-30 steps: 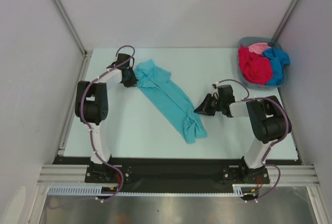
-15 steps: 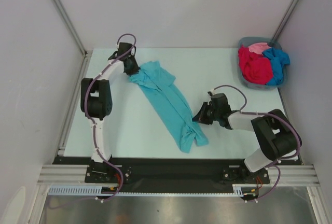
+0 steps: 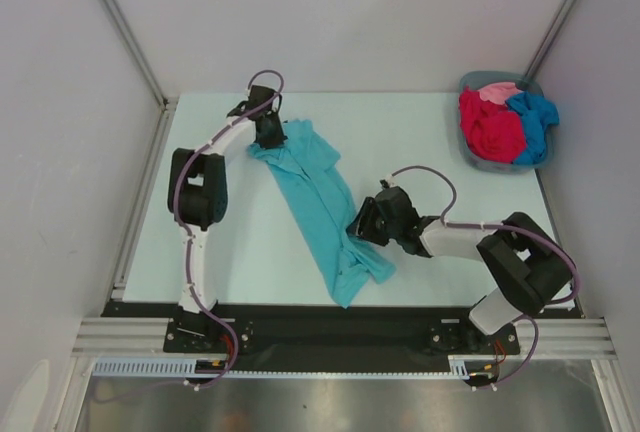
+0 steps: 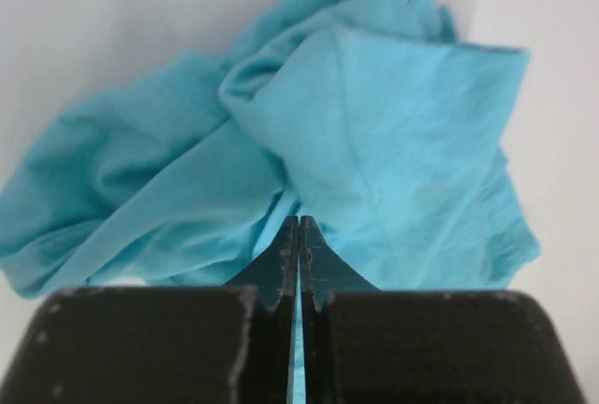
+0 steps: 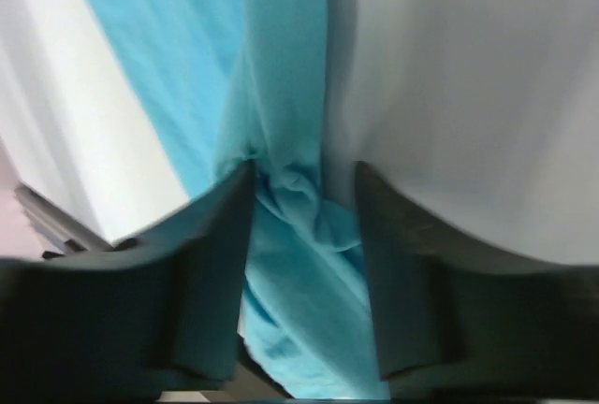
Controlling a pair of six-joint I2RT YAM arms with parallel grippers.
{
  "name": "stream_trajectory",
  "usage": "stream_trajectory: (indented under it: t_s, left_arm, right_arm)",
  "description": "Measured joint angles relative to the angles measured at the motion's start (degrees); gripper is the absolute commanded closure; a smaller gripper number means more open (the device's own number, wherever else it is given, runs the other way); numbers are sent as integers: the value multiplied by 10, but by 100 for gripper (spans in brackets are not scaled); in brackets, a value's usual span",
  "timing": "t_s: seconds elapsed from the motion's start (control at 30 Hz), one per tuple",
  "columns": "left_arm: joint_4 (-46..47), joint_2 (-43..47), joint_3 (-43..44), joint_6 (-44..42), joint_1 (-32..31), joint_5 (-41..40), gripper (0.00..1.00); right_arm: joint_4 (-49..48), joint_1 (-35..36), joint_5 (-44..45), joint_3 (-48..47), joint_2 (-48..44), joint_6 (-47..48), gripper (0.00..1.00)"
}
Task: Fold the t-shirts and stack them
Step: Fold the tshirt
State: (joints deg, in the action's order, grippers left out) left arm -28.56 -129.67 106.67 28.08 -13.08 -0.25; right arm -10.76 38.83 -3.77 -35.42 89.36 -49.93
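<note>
A teal t-shirt lies bunched in a long diagonal strip across the table. My left gripper is at its far end, shut with a thin fold of the teal cloth pinched between its jaws; the rest of the shirt spreads out ahead of it. My right gripper is low over the strip's near part. Its jaws stand open on either side of a ridge of the teal cloth. Red, pink and blue t-shirts are heaped in the basket.
The grey-blue plastic basket sits at the table's far right corner. The table's front edge and black rail run just below the shirt's near end. Metal frame posts rise at both back corners.
The left gripper has carried the shirt's far end back and to the right. The right gripper has slid left along the shirt and opened. The shirt's near end has shifted left.
</note>
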Motion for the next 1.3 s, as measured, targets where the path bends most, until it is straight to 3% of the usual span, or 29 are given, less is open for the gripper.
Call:
stream_trajectory:
  t_s: [0.07, 0.1, 0.13, 0.23, 0.3, 0.5, 0.67, 1.03, 1.3]
  left_arm:
    - [2, 6, -26, -4, 0, 0, 82]
    - [4, 9, -38, -5, 2, 0, 64]
    - [3, 12, -49, -7, 3, -1, 54]
    - [5, 24, -78, -8, 5, -5, 29]
    - [5, 37, -89, -9, 7, -10, 23]
    - [6, 90, -94, -13, 14, -22, 21]
    - [7, 129, -102, -17, 31, -26, 20]
    - [16, 222, -320, 2, 37, -26, 21]
    - [47, 218, -342, 32, 43, -7, 21]
  right_arm:
    - [3, -2, 19, -11, -2, 0, 39]
    - [10, -4, 31, -16, -2, 2, 38]
    - [11, -10, 34, -18, -2, 3, 37]
    - [36, -36, 41, -35, -1, 12, 37]
    - [53, -59, 45, -54, 2, 22, 37]
    - [62, -125, 29, -123, 29, 44, 37]
    - [60, -151, -27, -232, 141, 64, 38]
    - [73, -158, -179, -505, 373, 96, 38]
    - [67, -181, -261, -609, 459, 95, 37]
